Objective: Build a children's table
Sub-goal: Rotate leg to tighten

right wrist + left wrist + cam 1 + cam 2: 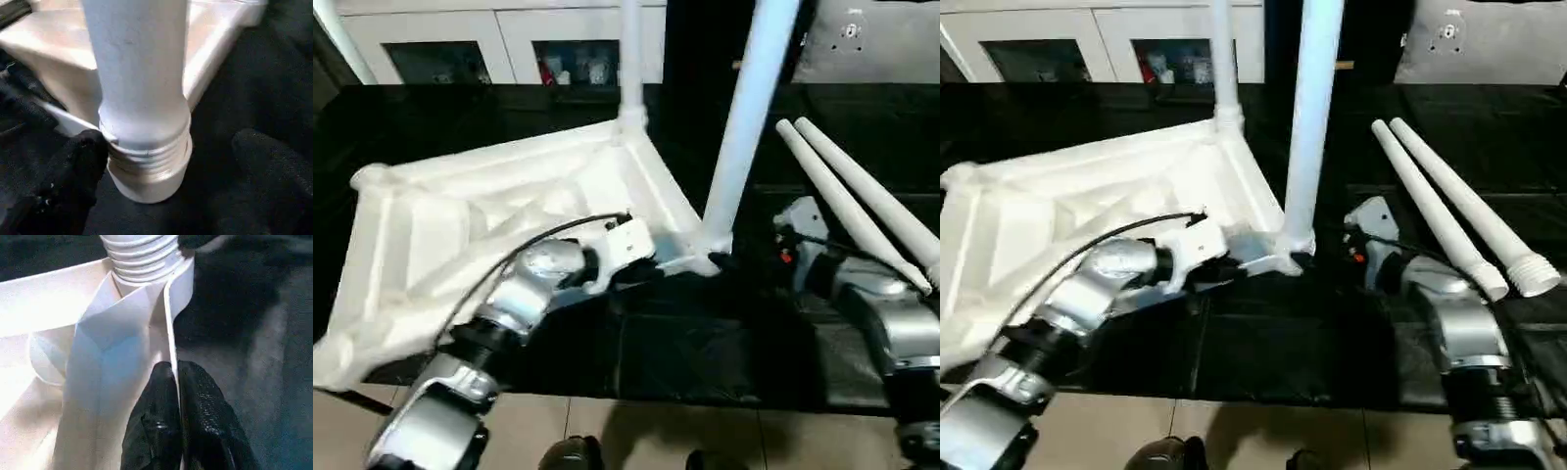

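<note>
The children's table top (489, 211) lies upside down and tilted on the black worktable, its ribbed underside showing. Two white legs stand in its corner sockets: a far leg (631, 59) and a near leg (744, 127). My left gripper (173, 421) is shut on a thin wall of the top, just beside the near leg's threaded end (142, 257). My right gripper (166, 186) is open at the near leg's threaded base (146, 161). One finger (73, 181) rests close against the thread and the other finger (274, 166) stands well clear.
Two loose white legs (862, 201) lie side by side on the black cover at the right. White cabinets (509, 44) stand behind the worktable. The worktable's front edge (656, 397) runs just below my forearms, with tiled floor beyond.
</note>
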`<state>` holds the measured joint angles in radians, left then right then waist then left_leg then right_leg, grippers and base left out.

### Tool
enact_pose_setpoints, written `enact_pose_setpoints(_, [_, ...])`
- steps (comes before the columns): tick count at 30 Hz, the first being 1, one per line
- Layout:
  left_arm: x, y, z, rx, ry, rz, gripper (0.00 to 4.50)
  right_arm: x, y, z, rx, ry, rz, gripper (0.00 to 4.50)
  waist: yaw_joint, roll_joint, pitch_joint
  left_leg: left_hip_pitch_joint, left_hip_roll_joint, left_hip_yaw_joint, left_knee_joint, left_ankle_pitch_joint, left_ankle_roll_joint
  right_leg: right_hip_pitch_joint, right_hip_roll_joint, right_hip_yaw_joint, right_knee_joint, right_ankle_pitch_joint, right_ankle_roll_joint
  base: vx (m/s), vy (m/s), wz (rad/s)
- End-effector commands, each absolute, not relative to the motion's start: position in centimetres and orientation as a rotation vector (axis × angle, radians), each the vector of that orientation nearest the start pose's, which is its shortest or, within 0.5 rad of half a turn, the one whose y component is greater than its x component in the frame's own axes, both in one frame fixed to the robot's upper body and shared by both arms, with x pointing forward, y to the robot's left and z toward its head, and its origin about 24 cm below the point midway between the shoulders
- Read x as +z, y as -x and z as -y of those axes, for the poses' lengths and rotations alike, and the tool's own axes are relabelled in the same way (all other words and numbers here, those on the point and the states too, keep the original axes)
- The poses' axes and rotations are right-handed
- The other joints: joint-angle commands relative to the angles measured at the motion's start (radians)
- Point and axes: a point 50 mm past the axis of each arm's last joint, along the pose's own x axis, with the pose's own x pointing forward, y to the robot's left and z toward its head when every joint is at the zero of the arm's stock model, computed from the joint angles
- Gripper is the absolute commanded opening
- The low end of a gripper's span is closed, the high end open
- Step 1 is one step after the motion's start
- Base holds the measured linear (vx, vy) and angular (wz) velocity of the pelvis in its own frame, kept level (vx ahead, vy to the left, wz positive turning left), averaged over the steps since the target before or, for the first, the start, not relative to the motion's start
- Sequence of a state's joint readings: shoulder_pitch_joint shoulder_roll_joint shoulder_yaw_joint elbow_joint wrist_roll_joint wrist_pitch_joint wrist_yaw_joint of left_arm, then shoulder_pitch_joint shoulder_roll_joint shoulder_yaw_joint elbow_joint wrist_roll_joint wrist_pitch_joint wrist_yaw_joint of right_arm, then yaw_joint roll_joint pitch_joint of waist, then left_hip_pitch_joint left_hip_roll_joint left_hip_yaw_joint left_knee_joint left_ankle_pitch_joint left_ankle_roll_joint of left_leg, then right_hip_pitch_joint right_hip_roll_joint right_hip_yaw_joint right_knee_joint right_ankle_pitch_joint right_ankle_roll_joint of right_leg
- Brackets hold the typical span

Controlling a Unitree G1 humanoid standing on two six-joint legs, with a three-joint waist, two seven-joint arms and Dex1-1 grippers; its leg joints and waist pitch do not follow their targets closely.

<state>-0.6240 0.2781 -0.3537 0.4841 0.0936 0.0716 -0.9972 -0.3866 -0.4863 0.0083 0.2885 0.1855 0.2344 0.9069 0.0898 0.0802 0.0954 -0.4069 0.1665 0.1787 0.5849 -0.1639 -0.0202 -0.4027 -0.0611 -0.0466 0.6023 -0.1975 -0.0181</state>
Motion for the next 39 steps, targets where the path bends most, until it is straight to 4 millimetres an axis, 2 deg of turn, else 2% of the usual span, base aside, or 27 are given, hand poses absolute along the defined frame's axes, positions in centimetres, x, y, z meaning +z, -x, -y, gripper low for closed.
enact_pose_setpoints(1, [7.0,-31.3,-7.8,-1.398,-0.600,-0.234,0.00,9.5,-31.1,20.7,0.827,0.253,-0.179,4.43,0.002,-0.019,-0.082,0.025,0.068,-0.024,-0.054,-0.122,0.125,0.052,-0.090,0.040,-0.058,-0.031,-0.262,0.000,0.000,0.00])
enact_pose_setpoints(3, [6.8,-31.0,-8.3,-1.454,-0.636,-0.244,0.00,9.8,-31.1,20.6,0.885,0.269,-0.175,4.43,0.004,-0.018,-0.086,0.026,0.068,-0.025,-0.050,-0.111,0.134,0.051,-0.092,0.039,-0.053,-0.016,-0.271,0.000,0.000,0.00])
enact_pose_setpoints(4, [6.8,-30.9,-8.5,-1.482,-0.653,-0.247,0.00,9.8,-30.9,20.5,0.933,0.275,-0.178,4.43,0.004,-0.021,-0.086,0.024,0.068,-0.023,-0.049,-0.107,0.136,0.053,-0.091,0.039,-0.053,-0.012,-0.271,0.000,0.000,0.00])
enact_pose_setpoints(7, [6.7,-30.6,-8.7,-1.524,-0.674,-0.255,0.00,9.8,-30.5,20.2,1.014,0.286,-0.194,4.43,0.010,-0.018,-0.085,0.026,0.070,-0.022,-0.047,-0.114,0.141,0.049,-0.090,0.040,-0.052,-0.026,-0.274,0.000,0.000,0.00])
enact_pose_setpoints(8, [6.7,-30.4,-8.9,-1.557,-0.687,-0.257,0.00,9.6,-30.1,20.1,1.076,0.296,-0.209,4.43,0.014,-0.022,-0.086,0.026,0.070,-0.021,-0.046,-0.120,0.139,0.049,-0.092,0.040,-0.052,-0.043,-0.273,0.000,0.000,0.00])
enact_pose_setpoints(11, [6.6,-30.4,-8.9,-1.574,-0.694,-0.259,0.00,9.6,-30.0,19.9,1.104,0.296,-0.213,4.43,0.022,-0.020,-0.083,0.028,0.072,-0.022,-0.049,-0.148,0.121,0.045,-0.091,0.042,-0.057,-0.109,-0.261,0.000,0.000,0.00])
enact_pose_setpoints(13, [6.6,-30.1,-8.9,-1.612,-0.704,-0.263,0.00,9.5,-29.8,19.6,1.140,0.281,-0.214,4.15,0.022,-0.022,-0.083,0.027,0.071,-0.023,-0.050,-0.162,0.109,0.047,-0.092,0.041,-0.058,-0.140,-0.254,0.000,0.000,0.00])
enact_pose_setpoints(14, [6.6,-30.0,-8.9,-1.627,-0.707,-0.264,0.00,9.4,-29.7,19.5,1.157,0.269,-0.220,4.15,0.023,-0.022,-0.084,0.028,0.070,-0.023,-0.050,-0.160,0.107,0.046,-0.092,0.042,-0.059,-0.144,-0.250,0.000,0.000,0.00])
enact_pose_setpoints(17, [6.5,-29.9,-8.8,-1.641,-0.710,-0.262,0.00,9.3,-29.6,19.3,1.174,0.258,-0.225,3.96,0.023,-0.022,-0.085,0.026,0.070,-0.023,-0.049,-0.150,0.109,0.046,-0.091,0.041,-0.057,-0.135,-0.251,0.000,0.000,0.00])
enact_pose_setpoints(18, [6.5,-29.9,-8.8,-1.641,-0.710,-0.262,0.00,9.3,-29.6,19.3,1.174,0.258,-0.225,3.72,0.024,-0.021,-0.087,0.027,0.070,-0.023,-0.047,-0.146,0.111,0.046,-0.092,0.041,-0.056,-0.128,-0.253,0.000,0.000,0.00])
enact_pose_setpoints(22, [6.5,-29.8,-8.8,-1.651,-0.713,-0.260,0.00,8.9,-29.5,19.2,1.197,0.252,-0.241,3.53,0.025,-0.021,-0.088,0.025,0.069,-0.023,-0.044,-0.124,0.123,0.046,-0.090,0.040,-0.052,-0.090,-0.260,0.000,0.000,0.00])
enact_pose_setpoints(23, [6.4,-29.8,-8.8,-1.653,-0.715,-0.261,0.00,8.8,-29.4,19.2,1.204,0.249,-0.245,3.27,0.025,-0.022,-0.088,0.024,0.068,-0.023,-0.044,-0.125,0.124,0.047,-0.090,0.040,-0.052,-0.092,-0.259,0.000,0.000,0.00])
enact_pose_setpoints(27, [6.4,-29.8,-9.0,-1.658,-0.718,-0.266,0.00,8.7,-29.3,19.1,1.221,0.241,-0.254,3.19,0.025,-0.022,-0.087,0.025,0.068,-0.023,-0.044,-0.125,0.127,0.045,-0.090,0.039,-0.052,-0.095,-0.258,0.000,0.000,0.00])
enact_pose_setpoints(29, [6.4,-29.8,-9.1,-1.657,-0.718,-0.268,0.00,8.7,-29.3,19.1,1.222,0.241,-0.254,2.86,0.025,-0.022,-0.086,0.025,0.068,-0.023,-0.044,-0.129,0.126,0.045,-0.090,0.040,-0.053,-0.101,-0.258,0.000,0.000,0.00])
enact_pose_setpoints(38, [6.4,-29.9,-9.2,-1.639,-0.669,-0.270,0.00,8.2,-29.1,18.6,1.226,0.218,-0.276,2.72,0.024,-0.022,-0.084,0.025,0.067,-0.023,-0.044,-0.125,0.127,0.045,-0.089,0.039,-0.052,-0.099,-0.258,0.000,0.000,0.00])
enact_pose_setpoints(39, [6.7,-30.1,-8.9,-1.602,-0.617,-0.260,0.00,8.0,-29.4,18.2,1.180,0.187,-0.291,2.71,0.023,-0.021,-0.084,0.025,0.068,-0.023,-0.044,-0.129,0.126,0.045,-0.089,0.039,-0.053,-0.104,-0.258,0.000,0.000,0.00])
